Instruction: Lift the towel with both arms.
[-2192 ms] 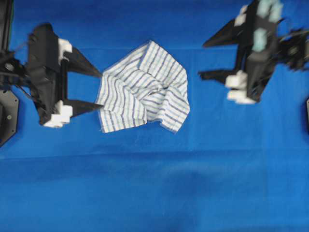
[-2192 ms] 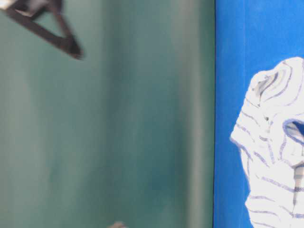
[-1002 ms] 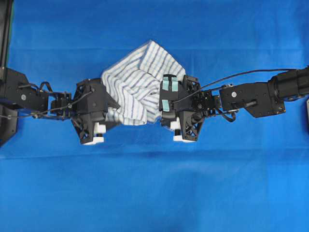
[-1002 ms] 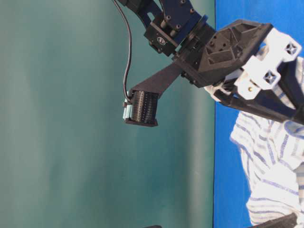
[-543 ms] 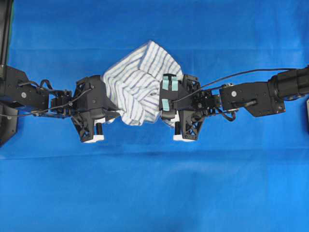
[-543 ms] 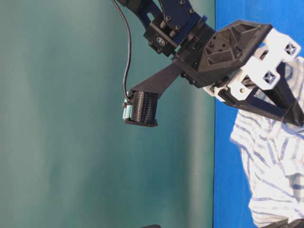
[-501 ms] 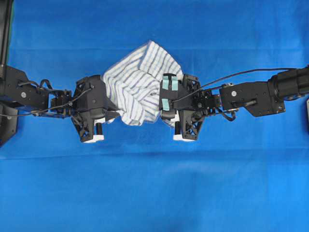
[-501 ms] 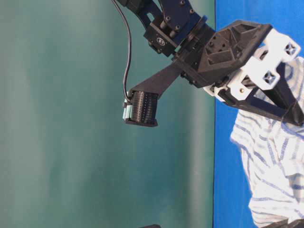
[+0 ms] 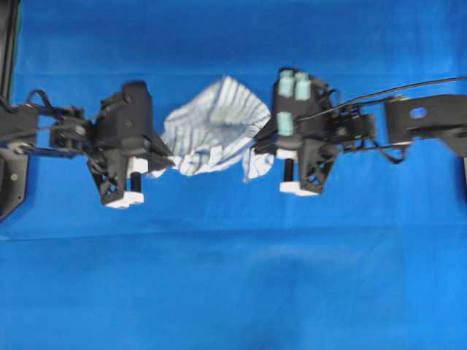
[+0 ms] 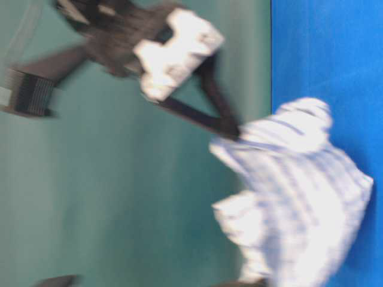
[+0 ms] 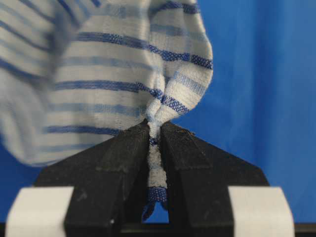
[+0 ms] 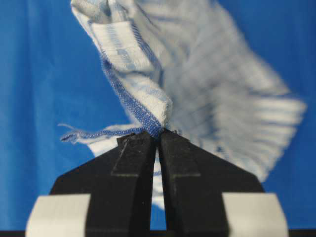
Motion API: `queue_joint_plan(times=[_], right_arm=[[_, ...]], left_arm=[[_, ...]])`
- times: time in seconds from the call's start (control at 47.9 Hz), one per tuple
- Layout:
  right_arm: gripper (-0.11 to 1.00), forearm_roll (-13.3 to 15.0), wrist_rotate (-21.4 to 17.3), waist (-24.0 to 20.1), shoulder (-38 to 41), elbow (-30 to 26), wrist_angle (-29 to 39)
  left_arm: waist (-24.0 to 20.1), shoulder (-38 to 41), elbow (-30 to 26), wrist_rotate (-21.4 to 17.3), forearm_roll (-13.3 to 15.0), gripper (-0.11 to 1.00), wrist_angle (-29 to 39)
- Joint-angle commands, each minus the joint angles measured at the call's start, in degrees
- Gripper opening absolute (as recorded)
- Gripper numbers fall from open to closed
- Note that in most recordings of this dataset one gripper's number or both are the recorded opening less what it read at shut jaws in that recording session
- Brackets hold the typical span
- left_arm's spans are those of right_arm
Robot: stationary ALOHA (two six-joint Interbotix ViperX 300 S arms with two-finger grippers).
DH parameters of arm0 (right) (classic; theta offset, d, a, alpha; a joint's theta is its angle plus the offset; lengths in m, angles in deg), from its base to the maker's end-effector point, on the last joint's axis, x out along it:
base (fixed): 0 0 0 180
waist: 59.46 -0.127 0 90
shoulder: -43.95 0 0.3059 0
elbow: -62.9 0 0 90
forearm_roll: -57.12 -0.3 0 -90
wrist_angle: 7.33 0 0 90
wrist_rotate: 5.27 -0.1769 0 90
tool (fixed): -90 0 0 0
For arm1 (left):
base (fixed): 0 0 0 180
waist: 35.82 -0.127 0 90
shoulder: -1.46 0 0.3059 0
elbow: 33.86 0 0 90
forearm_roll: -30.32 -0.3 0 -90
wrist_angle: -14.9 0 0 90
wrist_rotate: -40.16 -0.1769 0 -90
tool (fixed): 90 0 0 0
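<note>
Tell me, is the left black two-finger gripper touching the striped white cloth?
Touching. In the left wrist view, the left gripper is closed on a fold of the striped towel.

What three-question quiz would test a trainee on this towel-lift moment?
1. True or false: the left tool is shut on the towel.
2. What does the right tool pinch? A) a fold of the towel B) the table cloth C) nothing
3. In the table-level view, the towel hangs partly in front of the ____ backdrop.

Key: 1 true; 2 A; 3 green.
</note>
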Motion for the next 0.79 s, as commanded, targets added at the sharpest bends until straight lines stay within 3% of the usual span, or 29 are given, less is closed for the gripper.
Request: queue_joint_plan(times=[0.0,0.292,0.772], right_arm=[[0.04,0.09,0.26,-0.09,-5.62,-2.64,2.72],[0.04,0.97,2.37,0.00,-15.12,-8.96,11.60],[0.04,1.41,6.42,0.00,-18.98,-19.95,16.70]], left_arm=[[-0.79,-4.31,-3.96,-0.09,-0.09,0.05,2.81],[-2.29,-11.51,-12.92,-0.79,-0.53,0.05,8.53],[-5.27,-13.71,-25.49,-1.23,-0.62,0.05,10.99]])
